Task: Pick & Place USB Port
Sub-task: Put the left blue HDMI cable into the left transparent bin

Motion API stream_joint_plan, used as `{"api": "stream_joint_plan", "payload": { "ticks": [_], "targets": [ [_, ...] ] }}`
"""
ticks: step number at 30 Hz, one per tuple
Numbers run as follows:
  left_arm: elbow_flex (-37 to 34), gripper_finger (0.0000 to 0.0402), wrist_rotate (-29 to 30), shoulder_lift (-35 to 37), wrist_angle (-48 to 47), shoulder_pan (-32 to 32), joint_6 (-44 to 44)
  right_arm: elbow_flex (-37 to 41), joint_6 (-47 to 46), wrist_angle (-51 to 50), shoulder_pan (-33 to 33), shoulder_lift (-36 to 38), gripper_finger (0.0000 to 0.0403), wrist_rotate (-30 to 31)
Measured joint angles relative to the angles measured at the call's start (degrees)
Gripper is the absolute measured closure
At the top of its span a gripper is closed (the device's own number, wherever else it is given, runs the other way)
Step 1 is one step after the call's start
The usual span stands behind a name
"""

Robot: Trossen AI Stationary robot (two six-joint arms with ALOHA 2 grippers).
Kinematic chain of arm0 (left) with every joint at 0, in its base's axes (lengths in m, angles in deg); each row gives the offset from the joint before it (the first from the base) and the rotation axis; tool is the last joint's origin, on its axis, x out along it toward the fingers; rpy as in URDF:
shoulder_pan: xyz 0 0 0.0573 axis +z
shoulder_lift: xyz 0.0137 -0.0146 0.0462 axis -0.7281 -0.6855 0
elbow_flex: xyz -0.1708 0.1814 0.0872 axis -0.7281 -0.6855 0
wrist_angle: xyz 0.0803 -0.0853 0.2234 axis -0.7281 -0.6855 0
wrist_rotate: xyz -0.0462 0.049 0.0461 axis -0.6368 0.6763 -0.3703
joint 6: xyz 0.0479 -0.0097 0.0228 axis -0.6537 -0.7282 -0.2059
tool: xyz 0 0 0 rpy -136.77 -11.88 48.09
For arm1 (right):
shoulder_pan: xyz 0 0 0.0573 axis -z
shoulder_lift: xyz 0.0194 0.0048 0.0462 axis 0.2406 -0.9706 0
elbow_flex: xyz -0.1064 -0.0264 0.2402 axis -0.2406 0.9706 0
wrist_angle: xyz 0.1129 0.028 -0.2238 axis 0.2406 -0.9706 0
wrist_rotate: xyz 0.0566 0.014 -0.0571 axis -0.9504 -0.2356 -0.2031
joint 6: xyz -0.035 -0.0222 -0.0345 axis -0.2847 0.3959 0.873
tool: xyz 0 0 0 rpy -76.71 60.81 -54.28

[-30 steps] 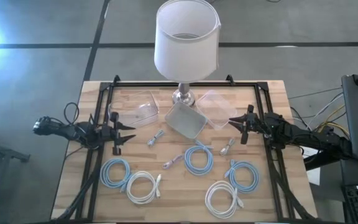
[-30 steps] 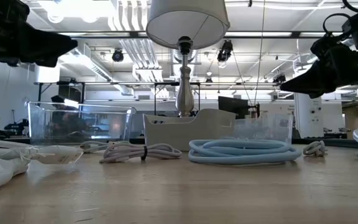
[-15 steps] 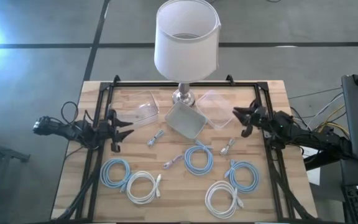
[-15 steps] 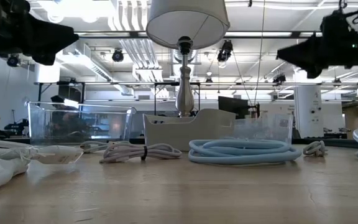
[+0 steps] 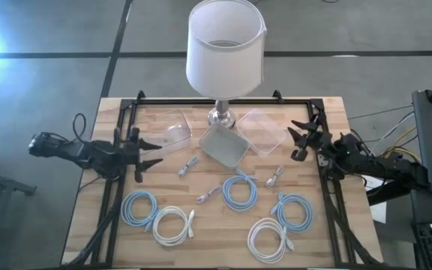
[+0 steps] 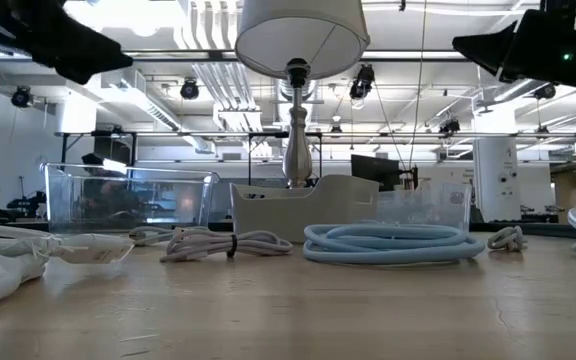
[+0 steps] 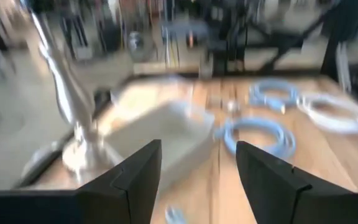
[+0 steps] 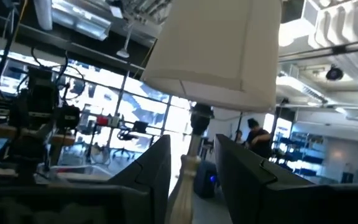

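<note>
Grey tiled floor (image 5: 43,75) surrounds the table; ceiling ducts (image 6: 213,80) (white) overhead.

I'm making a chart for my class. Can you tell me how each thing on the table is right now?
Left end effector: open, empty, above the table's left side.
Right end effector: open, empty, raised over the right side.
Lamp: upright, at the table's back.
White bin: empty.
Two clear bins: empty.
Blue cable coil: coiled, lying flat.
Small USB cable: bundled, on the table.

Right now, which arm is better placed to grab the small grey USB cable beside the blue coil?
Right. The right gripper hovers open high up, behind and slightly right of that USB cable; the left gripper is across the table.
</note>
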Motion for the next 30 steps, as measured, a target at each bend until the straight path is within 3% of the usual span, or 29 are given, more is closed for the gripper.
{"api": "stream_joint_plan", "payload": {
  "ticks": [5, 11, 20, 25, 30],
  "targets": [
    [11.1, 0.0195, -3.7, -9.1, -18.5, 0.0, 9.8, -0.3, -0.2, 5.3, 0.1, -2.1, 0.0276, 0.0],
    [17.8, 0.0203, -10.3, -19.5, -33.9, -0.2, 18.1, -4.7, -1.7, 0.6, 0.1, -6.9, 0.0240, -0.1],
    [14.6, 0.0218, -22.5, -29.9, -36.6, -1.4, 24.9, -13.2, -4.0, -5.6, 0.1, -20.8, 0.0201, 0.0],
    [12.6, 0.0216, -34.5, -34.8, -36.4, -1.9, 27.6, -15.9, -2.1, -5.9, 0.1, -26.6, 0.0200, 0.0],
    [12.4, 0.0218, -36.0, -38.6, -36.3, -3.6, 26.8, -18.3, 1.2, -5.9, 0.1, -30.6, 0.0200, 0.1]
  ]
}}
